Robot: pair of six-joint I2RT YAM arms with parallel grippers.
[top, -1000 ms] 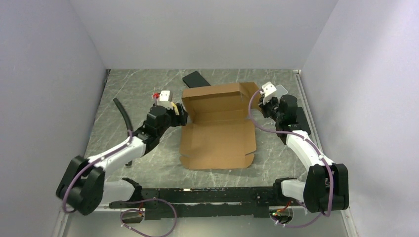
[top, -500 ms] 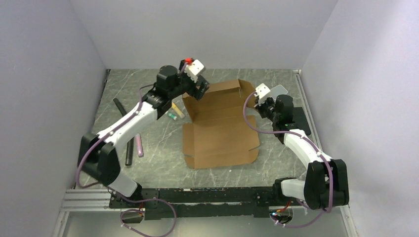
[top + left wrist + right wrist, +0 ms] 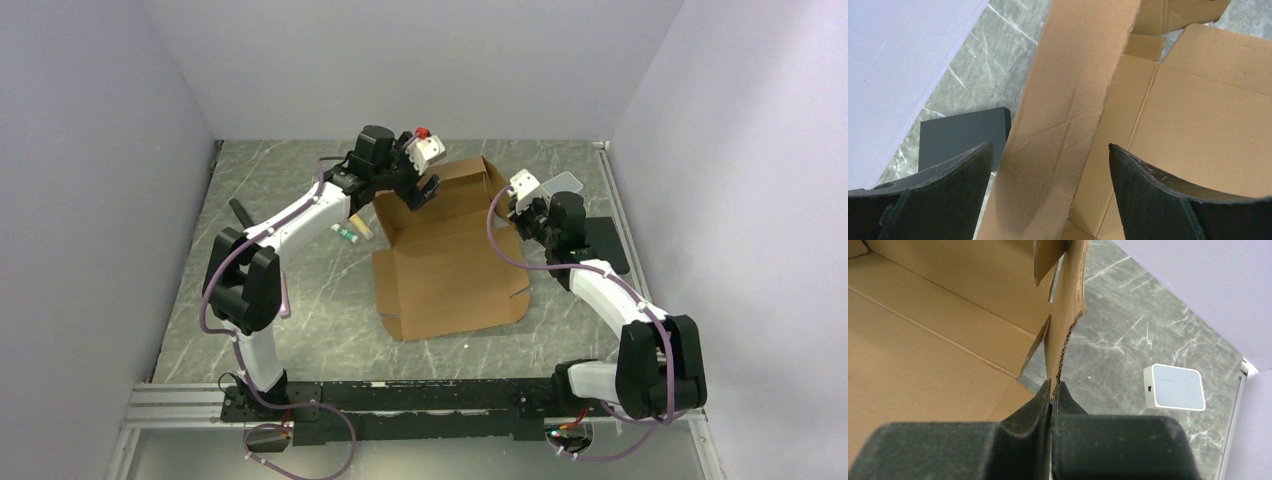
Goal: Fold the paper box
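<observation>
Bench [image 3: 300, 300]: grey marbled top.
Paper box [image 3: 450, 270]: brown cardboard, mid-bench toward the far edge; base flat, rear panel raised, its long axis running from near edge to far edge.
Left hand [image 3: 1049, 147]: fingers spread wide, gripping nothing; it hangs over the middle of the rear panel, which passes between them, so it is probably the arm to fold it.
Right hand [image 3: 1051, 390]: pinched shut on the upright edge of the box's right flap.
Black slab [image 3: 963, 135]: flat behind the box.
White container [image 3: 1175, 386]: toward the far-right corner, apart from the box.
</observation>
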